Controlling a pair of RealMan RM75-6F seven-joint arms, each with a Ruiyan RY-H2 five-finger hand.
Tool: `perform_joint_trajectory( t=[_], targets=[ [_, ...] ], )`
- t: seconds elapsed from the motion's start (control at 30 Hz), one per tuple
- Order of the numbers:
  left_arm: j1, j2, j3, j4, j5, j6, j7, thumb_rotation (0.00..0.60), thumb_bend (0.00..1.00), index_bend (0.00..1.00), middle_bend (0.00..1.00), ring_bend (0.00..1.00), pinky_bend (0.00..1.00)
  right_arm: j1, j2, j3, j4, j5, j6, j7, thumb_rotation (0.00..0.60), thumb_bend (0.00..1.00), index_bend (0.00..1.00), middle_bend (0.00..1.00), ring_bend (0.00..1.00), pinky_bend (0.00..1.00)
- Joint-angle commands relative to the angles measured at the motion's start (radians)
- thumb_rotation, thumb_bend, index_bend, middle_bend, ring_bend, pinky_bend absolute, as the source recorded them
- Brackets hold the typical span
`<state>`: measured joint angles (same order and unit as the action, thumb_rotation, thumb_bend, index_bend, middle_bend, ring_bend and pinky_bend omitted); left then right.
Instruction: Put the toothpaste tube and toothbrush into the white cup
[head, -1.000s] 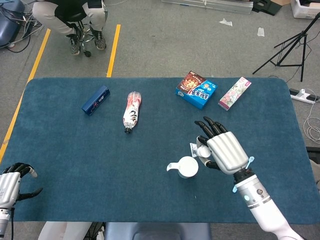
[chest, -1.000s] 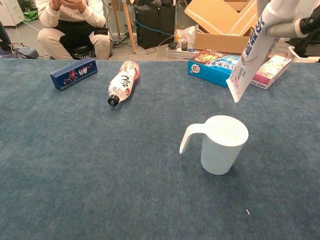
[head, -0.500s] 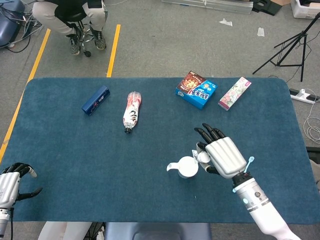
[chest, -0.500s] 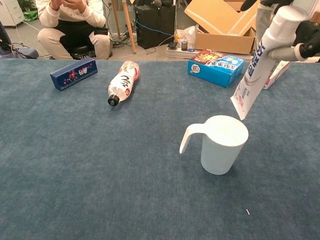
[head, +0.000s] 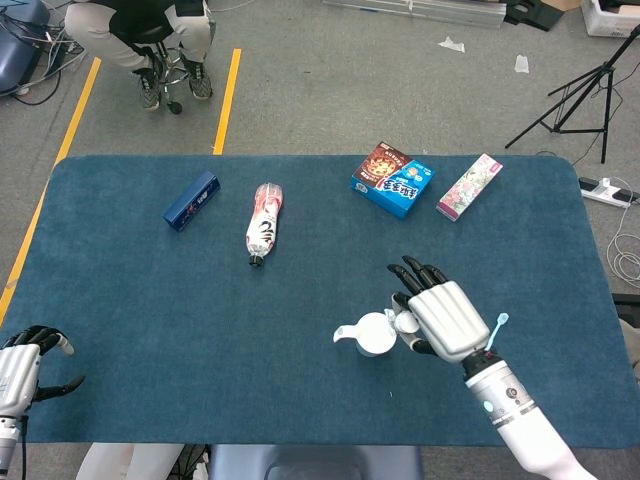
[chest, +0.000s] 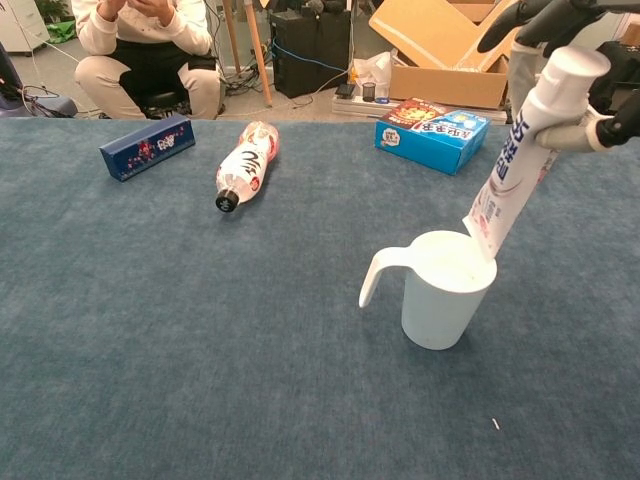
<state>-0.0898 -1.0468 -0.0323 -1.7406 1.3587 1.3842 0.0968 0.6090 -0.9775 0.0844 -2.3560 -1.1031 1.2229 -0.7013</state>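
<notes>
One tube (chest: 522, 165), cap up, tilts from the right hand (head: 437, 320) that grasps it, its crimped end at the cup (chest: 445, 290) rim's 2 o'clock; the left hand (head: 22, 362) lies empty, fingers loosely curled

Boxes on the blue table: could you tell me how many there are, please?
3. A dark blue box lies at the far left, a blue snack box at the far middle, and a pink box just right of it. None appears hidden.

The toothpaste tube (head: 403, 321) is seen nearly end-on from above.
</notes>
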Motion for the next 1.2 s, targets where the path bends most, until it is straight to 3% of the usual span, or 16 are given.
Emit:
perform_joint_trajectory(
  t=[0.03, 0.63, 1.2],
  targets=[
    [0.0, 0.0, 0.0, 0.0, 0.0, 0.0, -0.001, 0.6, 0.0, 0.51, 0.38, 0.23, 0.28, 0.007, -0.009, 0.003, 0.0, 0.013, -0.004, -0.01, 0.6, 0.35, 0.65, 0.16, 0.0, 0.19],
    [0.001, 0.003, 0.001, -0.004, 0.003, 0.003, -0.002, 0.6, 0.0, 0.51, 0.38, 0.23, 0.28, 0.034, -0.054, 0.001, 0.0, 0.056, -0.002, -0.059, 0.6, 0.35, 0.65, 0.16, 0.0, 0.19],
    [0.001, 0.006, 0.001, -0.007, 0.002, 0.001, -0.003, 0.6, 0.0, 0.51, 0.38, 0.23, 0.28, 0.084, -0.118, -0.005, 0.037, 0.177, 0.001, -0.133, 0.6, 0.35, 0.65, 0.16, 0.0, 0.19]
  ],
)
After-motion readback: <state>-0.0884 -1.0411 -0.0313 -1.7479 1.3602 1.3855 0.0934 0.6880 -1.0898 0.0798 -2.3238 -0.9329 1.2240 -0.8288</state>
